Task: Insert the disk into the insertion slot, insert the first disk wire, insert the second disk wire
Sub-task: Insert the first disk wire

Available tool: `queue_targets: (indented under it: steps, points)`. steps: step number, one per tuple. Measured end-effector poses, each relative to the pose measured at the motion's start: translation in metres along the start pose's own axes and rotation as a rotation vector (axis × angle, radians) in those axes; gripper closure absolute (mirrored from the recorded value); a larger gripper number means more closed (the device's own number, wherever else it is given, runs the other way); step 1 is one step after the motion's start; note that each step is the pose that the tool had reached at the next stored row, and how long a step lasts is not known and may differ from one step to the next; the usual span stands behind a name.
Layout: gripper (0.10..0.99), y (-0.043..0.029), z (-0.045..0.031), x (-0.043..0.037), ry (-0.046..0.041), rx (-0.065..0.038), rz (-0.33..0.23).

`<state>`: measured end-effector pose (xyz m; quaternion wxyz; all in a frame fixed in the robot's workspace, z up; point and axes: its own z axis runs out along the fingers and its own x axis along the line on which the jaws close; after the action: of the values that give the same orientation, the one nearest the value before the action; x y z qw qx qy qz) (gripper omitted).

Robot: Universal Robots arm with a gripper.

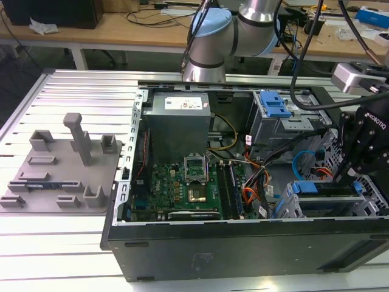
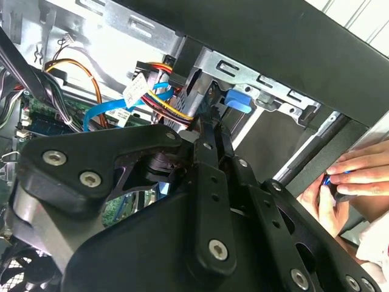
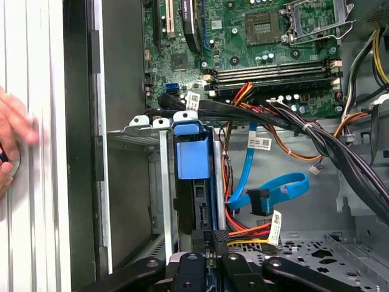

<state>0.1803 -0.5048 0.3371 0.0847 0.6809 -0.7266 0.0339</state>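
The disk [image 3: 200, 201] stands on edge in its blue carrier, whose blue tab [image 3: 191, 155] sits at the far end. It lies inside the insertion slot [image 3: 163, 201], the silvery perforated cage at the case's front corner. In the exterior view the disk [image 1: 325, 189] lies along the cage [image 1: 292, 207]. My gripper [image 3: 210, 236] is shut, its black fingertips pressed close together at the disk's near end. The second wrist view has the gripper [image 2: 211, 125] reaching toward the blue tab [image 2: 238, 101]. A loose blue flat wire [image 3: 267, 194] and a red-yellow-orange wire bundle [image 3: 246, 234] lie beside the cage.
A person's hand [image 3: 12, 140] rests outside the case wall [image 3: 79, 152], and the hand [image 2: 346, 182] holds a small dark object. The motherboard [image 1: 182, 182], power supply [image 1: 179, 118] and a taller grey bay with a blue latch [image 1: 273, 106] fill the case. A grey fixture [image 1: 61, 164] lies at the exterior view's left.
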Motion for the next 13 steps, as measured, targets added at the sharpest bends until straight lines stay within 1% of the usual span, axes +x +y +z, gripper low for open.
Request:
queue_targets:
  steps: [4, 6, 7, 8, 9, 13]
  points:
    - [0.914, 0.0006, 0.0025, -0.0003, -0.0004, 0.0, -0.001]
    - [0.784, 0.0012, 0.0009, -0.0001, 0.0, 0.0, -0.001]
    - [0.784, 0.0014, -0.0009, 0.0002, -0.0001, 0.0, -0.001]
    - [0.784, 0.0017, -0.0044, 0.0009, 0.0, 0.0, -0.001]
    - [0.784, 0.0021, -0.0109, 0.002, -0.0001, 0.0, -0.001]
    - [0.784, 0.0035, -0.0319, 0.0056, -0.0001, 0.0, -0.001]
